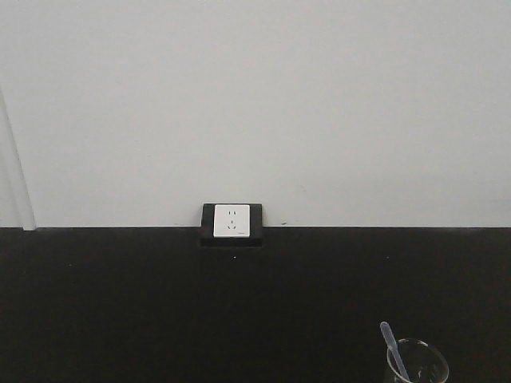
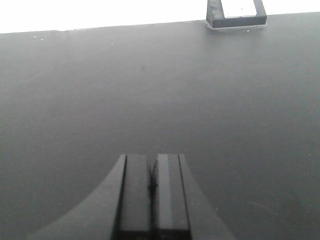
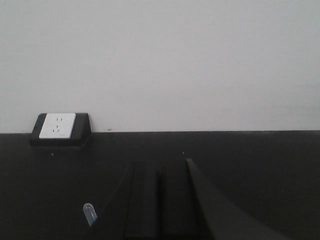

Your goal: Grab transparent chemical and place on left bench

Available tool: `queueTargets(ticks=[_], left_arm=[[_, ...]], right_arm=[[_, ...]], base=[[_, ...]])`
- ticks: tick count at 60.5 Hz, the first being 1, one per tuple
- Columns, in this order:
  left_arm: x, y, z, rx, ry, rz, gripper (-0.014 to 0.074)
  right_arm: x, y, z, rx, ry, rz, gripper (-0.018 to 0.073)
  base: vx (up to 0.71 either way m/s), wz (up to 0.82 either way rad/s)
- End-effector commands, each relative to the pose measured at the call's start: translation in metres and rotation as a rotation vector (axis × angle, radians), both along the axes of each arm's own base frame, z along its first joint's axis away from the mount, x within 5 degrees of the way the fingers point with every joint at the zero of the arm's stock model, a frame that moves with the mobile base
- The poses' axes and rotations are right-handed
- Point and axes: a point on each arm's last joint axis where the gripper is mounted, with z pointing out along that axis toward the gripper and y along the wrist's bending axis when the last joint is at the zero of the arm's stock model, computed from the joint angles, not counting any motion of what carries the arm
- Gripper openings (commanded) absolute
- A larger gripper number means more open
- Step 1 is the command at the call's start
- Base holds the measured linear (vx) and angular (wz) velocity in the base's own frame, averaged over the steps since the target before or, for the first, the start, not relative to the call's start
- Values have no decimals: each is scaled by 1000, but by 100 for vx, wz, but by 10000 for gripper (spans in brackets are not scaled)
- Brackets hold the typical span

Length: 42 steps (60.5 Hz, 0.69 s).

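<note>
**Right gripper (image 3: 159, 167) slightly open and empty; beaker off at 8 o'clock**

1. End effectors. Right gripper: jaws slightly apart with nothing between them, low over the black worktop (image 3: 260, 165), facing the white wall (image 3: 175, 60). The left gripper (image 2: 152, 159) is clenched and empty, with the power socket (image 2: 236, 12) at its 1 o'clock.

2. Handling note (judgement). The step in hand is the reach and grasp, best suited to the right arm.
   - Spread the jaws before closing in.
   - Swing toward 8 o'clock.
   - Take the glass wall from the side, below the rim and clear of the pipette.
   - Squeeze gently, since glass is likely slick.
   - Lift upright so the pipette stays in.

3. Task object. The glass beaker (image 1: 419, 367) stands upright on the same worktop, at 5 o'clock in the front view, cut off by the frame edge. It holds a plastic pipette (image 1: 394, 345) leaning toward 11 o'clock. In the right wrist view only the pipette's upper end shows, at 8 o'clock from the fingertips, near but apart. The glass itself cannot be made out there.

4. Destination. The left bench is in no view; this worktop carries the socket.
</note>
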Motion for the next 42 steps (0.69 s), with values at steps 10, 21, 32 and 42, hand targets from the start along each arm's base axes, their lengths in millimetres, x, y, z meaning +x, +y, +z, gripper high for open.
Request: queueTargets(ticks=[10, 21, 32, 42], left_arm=[[-1, 0, 3, -14, -81, -1, -3], [-1, 0, 3, -14, -81, -1, -3], [-1, 0, 3, -14, -81, -1, -3], [-1, 0, 3, -14, -81, -1, -3]], right_arm=[[20, 4, 9, -86, -96, 46, 430], [29, 6, 9, -75, -165, 59, 662], [34, 9, 13, 3, -255, 83, 704], [49, 20, 15, -45, -405, 188, 656]], base=[[0, 0], [0, 0], [0, 0], [0, 0]])
